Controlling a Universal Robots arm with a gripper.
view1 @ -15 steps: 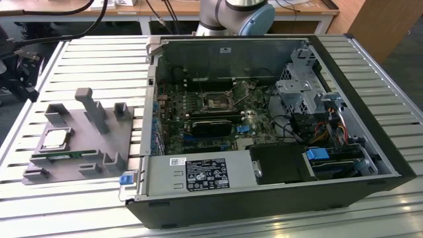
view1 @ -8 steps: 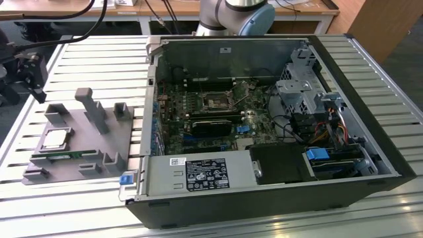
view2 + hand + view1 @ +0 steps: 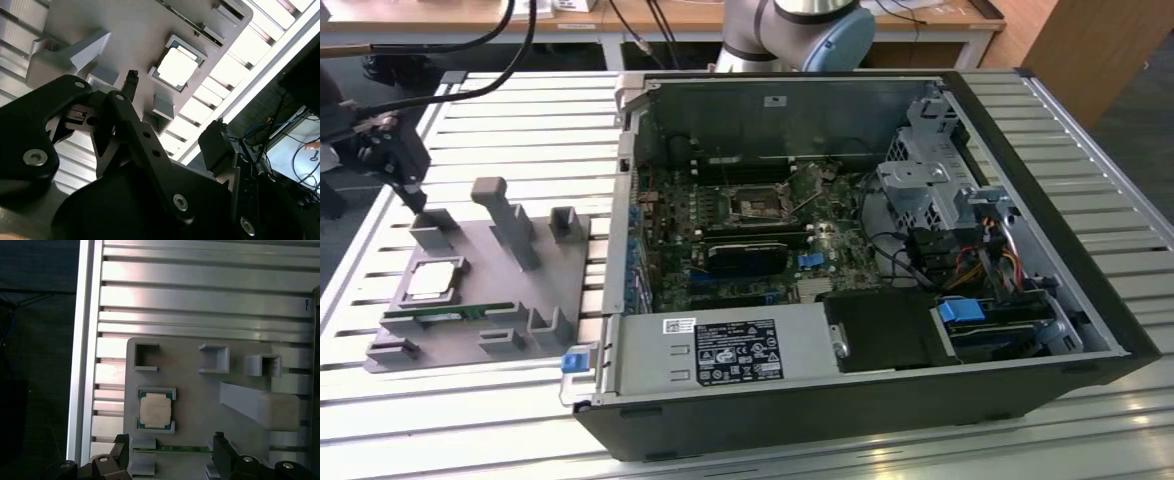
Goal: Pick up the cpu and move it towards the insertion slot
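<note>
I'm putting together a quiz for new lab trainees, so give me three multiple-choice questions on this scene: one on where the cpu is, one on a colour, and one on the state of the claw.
1. Where does the cpu lie?
A. In a framed recess of the grey holder plate
B. On the floor
C. Standing on edge against a wall

2. What colour is the memory stick beside it?
A. Red
B. Green
C. Yellow

3. How is the claw?
A. Shut on a part
B. Open, holding nothing
C. Shut and empty

Answers:
1 A: the first wrist view shows it lying flat in its recess on the plate.
2 B: its long edge shows green.
3 B: the fingers stand wide apart above the plate and grip nothing.
</note>
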